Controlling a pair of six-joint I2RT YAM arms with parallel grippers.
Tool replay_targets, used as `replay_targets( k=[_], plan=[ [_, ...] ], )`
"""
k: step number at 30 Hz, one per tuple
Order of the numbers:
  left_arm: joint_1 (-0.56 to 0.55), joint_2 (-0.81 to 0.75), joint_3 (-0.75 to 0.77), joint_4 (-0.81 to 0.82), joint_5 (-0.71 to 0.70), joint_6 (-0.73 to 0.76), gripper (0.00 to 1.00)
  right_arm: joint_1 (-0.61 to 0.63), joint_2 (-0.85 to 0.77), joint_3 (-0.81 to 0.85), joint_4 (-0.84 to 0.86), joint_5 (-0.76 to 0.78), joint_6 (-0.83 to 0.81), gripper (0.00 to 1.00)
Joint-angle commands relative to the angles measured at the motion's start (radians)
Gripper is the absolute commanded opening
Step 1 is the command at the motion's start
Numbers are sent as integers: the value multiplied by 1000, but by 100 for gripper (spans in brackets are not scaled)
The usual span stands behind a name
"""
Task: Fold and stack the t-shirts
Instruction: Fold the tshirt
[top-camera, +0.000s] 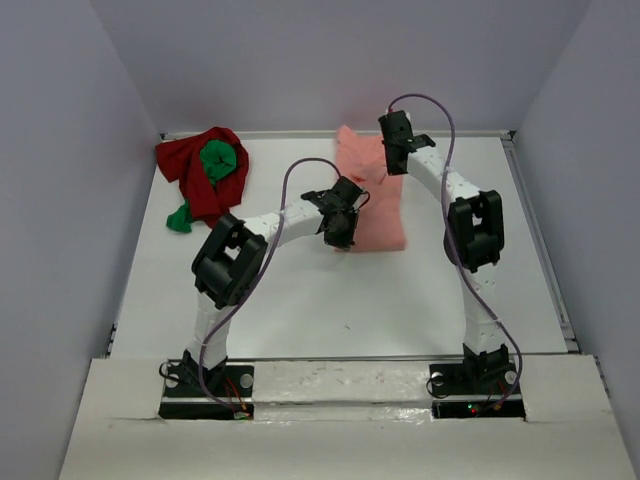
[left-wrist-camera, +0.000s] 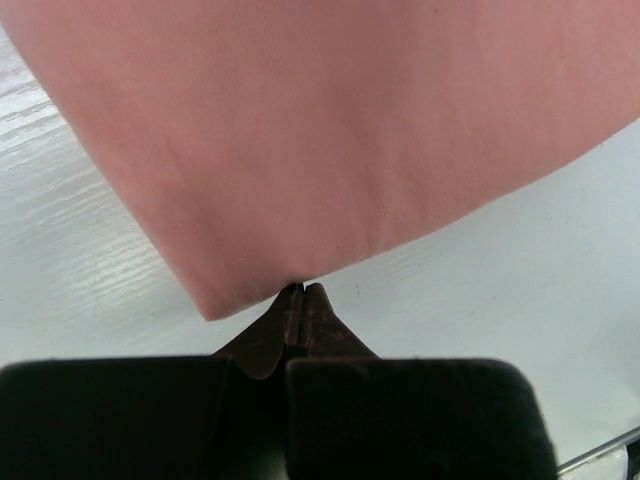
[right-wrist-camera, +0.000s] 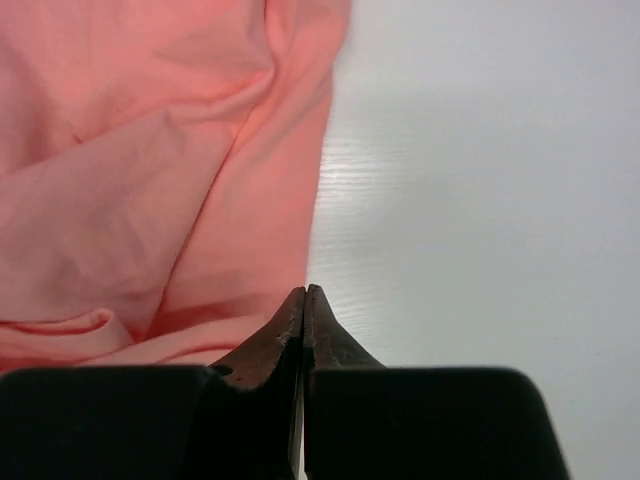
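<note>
The salmon-pink t-shirt (top-camera: 371, 200) lies as a long folded strip at the back middle of the table. My left gripper (top-camera: 340, 236) is shut at its near left edge. In the left wrist view the closed fingertips (left-wrist-camera: 303, 291) meet the smooth hem of the shirt (left-wrist-camera: 330, 130), which looks pinched and lifted. My right gripper (top-camera: 396, 165) is shut at the shirt's far right edge. In the right wrist view the cloth (right-wrist-camera: 150, 170) creases toward the closed tips (right-wrist-camera: 305, 290). The dark red t-shirt (top-camera: 195, 175) and the bright green t-shirt (top-camera: 219, 160) lie bunched together at the back left.
The white tabletop (top-camera: 330, 300) is ringed by grey walls (top-camera: 60, 200). A raised rail (top-camera: 540, 240) runs along the table's right edge. Both arm bases (top-camera: 205, 380) sit at the near edge.
</note>
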Motion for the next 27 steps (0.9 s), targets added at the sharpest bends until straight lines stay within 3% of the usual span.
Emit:
replay_targets(
  k=[1, 5, 7, 8, 9, 10, 11, 13, 16, 19, 21, 22, 23, 24, 26, 27],
  plan=[
    [-16, -145, 7, -12, -82, 28, 0, 3, -217, -25, 64, 59, -39, 0],
    [-16, -212, 15, -46, -143, 52, 0, 3, -271, -74, 34, 0, -17, 0],
    [-14, -236, 28, -71, -188, 72, 1, 3, -311, -126, -20, -107, 10, 15],
    [-11, -236, 39, -84, -196, 100, 7, 3, -324, -154, -40, -152, 39, 40],
    [-5, -236, 48, -95, -200, 100, 12, 3, -340, -189, -52, -186, 58, 40],
    [2, -233, 56, -110, -204, 114, 28, 3, -385, -285, -58, -239, 91, 50],
    [15, -233, 55, -114, -199, 112, 35, 12, -418, -347, -48, -272, 102, 53],
    [70, -249, 15, -86, -101, 105, 48, 12, -530, -526, 15, -379, 128, 60],
    [171, -303, -95, 10, 101, 74, 57, 12, -640, -674, 87, -457, 156, 63],
    [235, -326, -158, 58, 181, 66, 61, 12, -743, -807, 139, -470, 176, 59],
    [251, -323, -165, 64, 200, 62, 60, 12, -753, -821, 139, -470, 167, 27],
    [257, -311, -153, 63, 210, 62, 55, 12, -746, -805, 124, -452, 168, 0],
    [259, -306, -145, 64, 217, 62, 48, 12, -739, -789, 109, -452, 170, 0],
    [260, -300, -137, 67, 232, 62, 35, 12, -727, -779, 98, -452, 168, 0],
    [262, -280, -99, 61, 235, 51, 0, 12, -719, -755, 99, -393, 174, 0],
    [262, -271, -84, 61, 244, 51, 0, 12, -702, -745, 101, -402, 167, 0]
  ],
)
